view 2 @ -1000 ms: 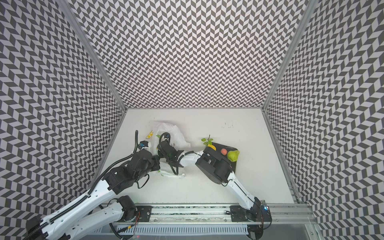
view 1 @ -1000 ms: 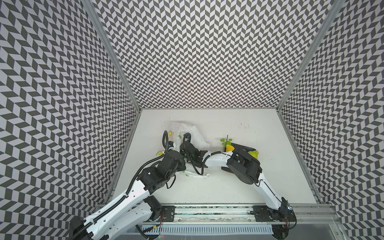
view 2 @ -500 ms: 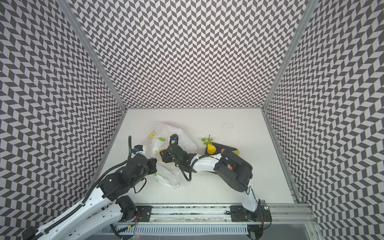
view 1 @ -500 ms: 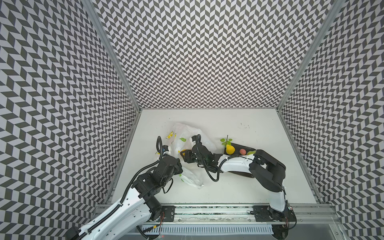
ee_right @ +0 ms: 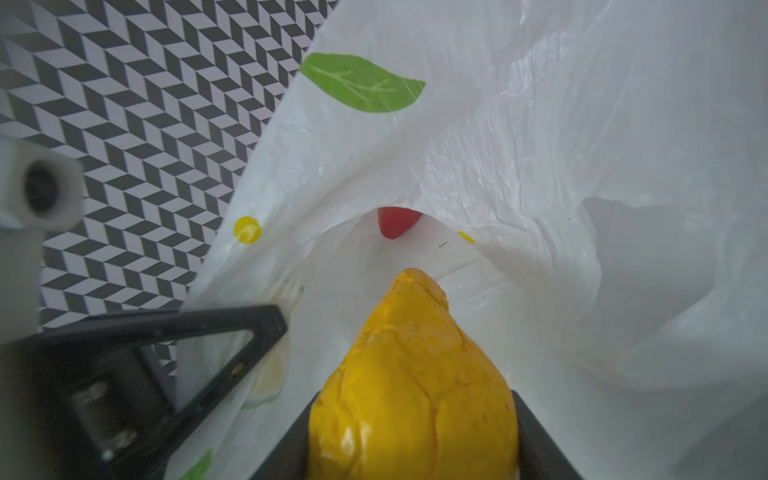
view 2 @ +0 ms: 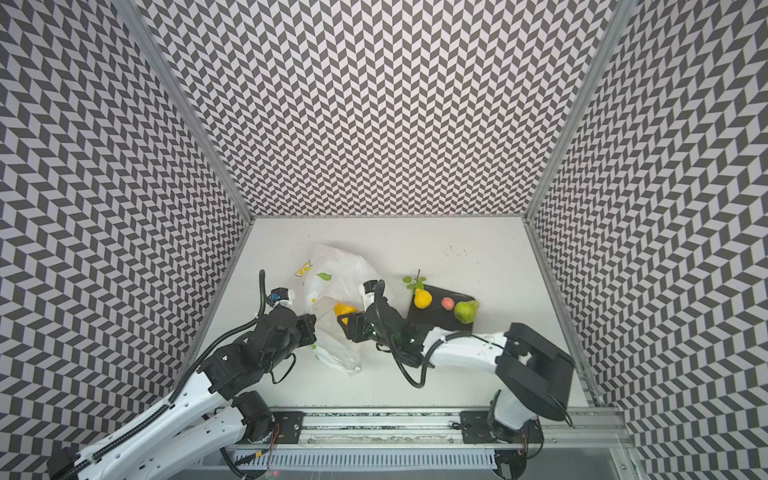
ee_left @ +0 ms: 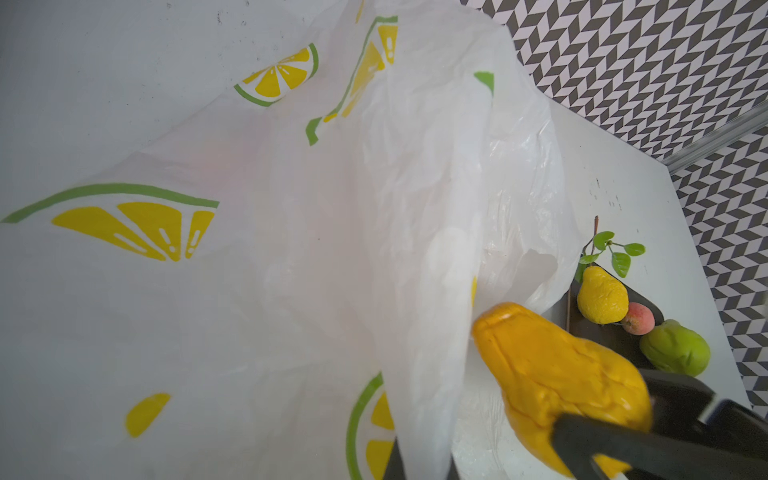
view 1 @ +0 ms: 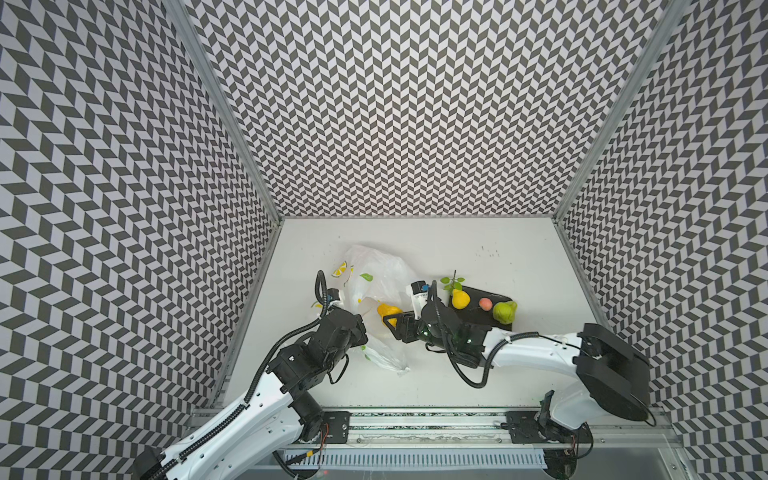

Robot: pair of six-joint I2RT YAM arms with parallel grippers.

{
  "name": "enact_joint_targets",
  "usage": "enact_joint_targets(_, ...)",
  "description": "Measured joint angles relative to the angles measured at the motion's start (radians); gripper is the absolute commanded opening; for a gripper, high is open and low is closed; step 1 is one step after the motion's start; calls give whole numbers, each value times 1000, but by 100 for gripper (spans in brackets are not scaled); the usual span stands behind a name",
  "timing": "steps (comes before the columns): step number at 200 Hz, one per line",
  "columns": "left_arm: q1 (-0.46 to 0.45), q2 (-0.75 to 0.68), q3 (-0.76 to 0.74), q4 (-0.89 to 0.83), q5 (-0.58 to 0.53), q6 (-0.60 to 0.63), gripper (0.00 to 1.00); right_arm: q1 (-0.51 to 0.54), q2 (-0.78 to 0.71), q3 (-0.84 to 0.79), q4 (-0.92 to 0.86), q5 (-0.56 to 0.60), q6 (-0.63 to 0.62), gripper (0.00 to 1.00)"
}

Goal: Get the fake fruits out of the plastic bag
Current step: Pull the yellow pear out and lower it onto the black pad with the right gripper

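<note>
scene stock as i see it from the console:

- plastic bag [view 1: 376, 286]: crinkly white film with lemon-slice and leaf prints, lying crumpled left of centre on the white table [view 1: 457, 374] in both top views, its mouth turned toward the lower right of the frame.
- left gripper [view 1: 360, 328]: at the bag's lower left edge. jaws together, pinching the film; in the right wrist view one black finger [ee_right: 232, 328] sits right against the plastic.
- right gripper [view 1: 390, 321]: reaching in from the right to the bag's mouth, jaws clamped on the orange-yellow fruit [view 1: 386, 311].
- orange-yellow fruit: lumpy and glossy, at the bag's opening, pointed end toward the inside of the bag; it fills the lower middle of the right wrist view [ee_right: 411, 386].
- red strawberry [ee_right: 397, 222]: deep inside the bag, half covered by a fold of film; i can make it out only in the right wrist view.
- dark plate [view 1: 478, 322]: on the table just right of the bag, centre right of the frame.
- on the plate, left to right: lemon with leafy sprig [view 1: 460, 298], small peach [view 1: 485, 304], green fruit [view 1: 504, 312]; the lemon and peach look to touch in the left wrist view.
</note>
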Motion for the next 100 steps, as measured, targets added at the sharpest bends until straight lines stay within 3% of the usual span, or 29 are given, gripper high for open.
enact_joint_targets(56,0,-3,0,32,-1,23,0,42,-322,-94,-189,11,23,44)
enact_joint_targets(100,0,-22,-14,36,0,26,0,37,-602,-114,-411,147,31,44)
